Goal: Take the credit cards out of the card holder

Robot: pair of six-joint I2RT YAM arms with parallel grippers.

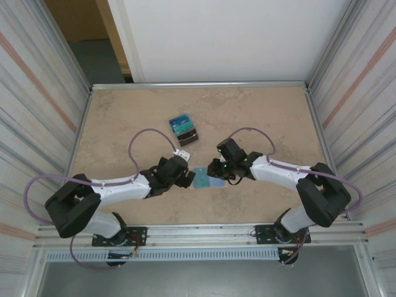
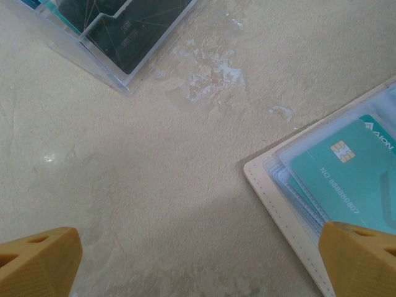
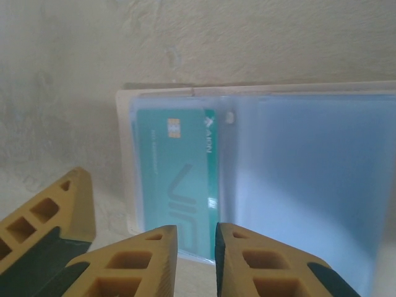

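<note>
1. Card holder [image 1: 206, 179] lies open and flat on the beige table [image 1: 266, 117], pale blue inside facing up, between the two grippers.
2. A teal credit card [image 3: 176, 179] with a chip sits in a clear sleeve in one half of the card holder.
3. The right gripper [image 3: 215, 247] is above the card holder. Its fingers are drawn close with a thin slit between them, and they pinch nothing.
4. The left gripper [image 2: 198, 263] is spread wide, with one fingertip over the card holder's stitched border.
5. A clear plastic tray [image 1: 184, 130] of cards stands beyond the card holder, apart from it.
</note>
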